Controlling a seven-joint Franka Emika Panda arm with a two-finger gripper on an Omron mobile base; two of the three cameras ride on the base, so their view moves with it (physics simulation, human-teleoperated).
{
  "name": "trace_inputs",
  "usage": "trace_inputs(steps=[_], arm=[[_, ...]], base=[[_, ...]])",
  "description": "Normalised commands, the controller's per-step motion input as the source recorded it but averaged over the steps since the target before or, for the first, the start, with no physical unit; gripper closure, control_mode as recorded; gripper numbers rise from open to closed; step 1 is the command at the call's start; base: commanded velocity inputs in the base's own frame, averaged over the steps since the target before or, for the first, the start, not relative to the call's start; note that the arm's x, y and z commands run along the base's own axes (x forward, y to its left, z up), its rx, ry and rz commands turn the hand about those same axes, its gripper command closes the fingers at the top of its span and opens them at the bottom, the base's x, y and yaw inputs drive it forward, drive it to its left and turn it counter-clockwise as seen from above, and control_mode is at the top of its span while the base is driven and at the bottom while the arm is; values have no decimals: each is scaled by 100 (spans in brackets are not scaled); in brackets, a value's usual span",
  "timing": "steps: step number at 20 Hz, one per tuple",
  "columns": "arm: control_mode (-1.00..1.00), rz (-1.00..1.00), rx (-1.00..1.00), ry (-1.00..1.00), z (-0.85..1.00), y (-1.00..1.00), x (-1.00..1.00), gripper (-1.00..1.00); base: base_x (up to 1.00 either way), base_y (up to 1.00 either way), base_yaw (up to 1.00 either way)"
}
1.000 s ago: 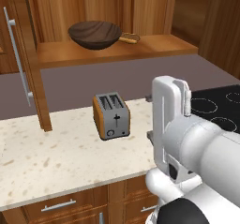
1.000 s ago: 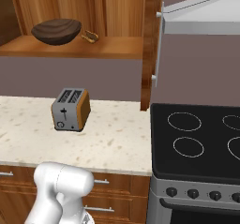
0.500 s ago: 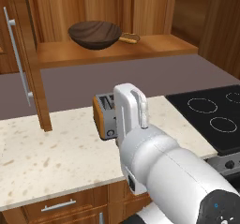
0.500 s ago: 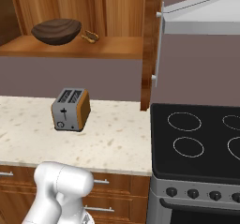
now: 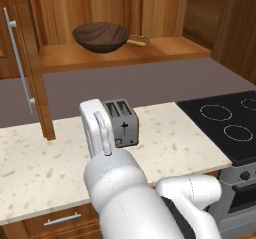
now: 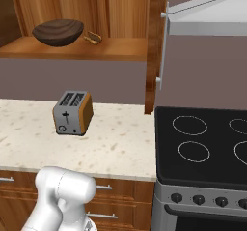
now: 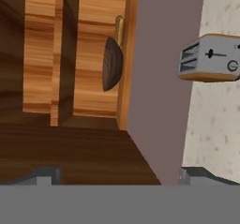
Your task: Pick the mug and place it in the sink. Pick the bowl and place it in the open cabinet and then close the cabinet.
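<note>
Dark brown wood grain marks the wok point(image 5: 101, 37), which sits upright on the shelf of the cabinet point(image 5: 125, 53), toward its left part, with its small light wooden handle. This placing does not show that the bowl step is finished, because the shelf carries a wok and not a bowl. The cabinet door point(image 5: 31, 63) stands swung out at the left with its long silver handle point(image 5: 19, 63), so closing is, I judge, part of what remains. Below, a toaster point(image 6: 73, 112) stands on the speckled counter point(image 6: 116, 143), well apart from the black stove point(image 6: 205, 143). The gripper point(image 7: 119, 176) is spread wide and carries nothing, its tips pointing toward shelf and wall.
</note>
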Motion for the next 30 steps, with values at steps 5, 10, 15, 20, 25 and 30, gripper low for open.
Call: trace_inputs(steps=[5,10,15,20,25,30], arm=[[-100,-4,-4,-4,0,41,1,-100],[-100,-2,0,-4,0,33,1,-100],[-100,-1,0,-2,-1,43,4,-100],[-100,-2,0,0,-11,27,16,-100],[-100,0,0,0,-24,24,36,-100],[-100,0,0,0,-5,28,41,-100]], base=[[0,0,0],[0,0,0],[0,0,0],[0,0,0],[0,0,0],[0,0,0]])
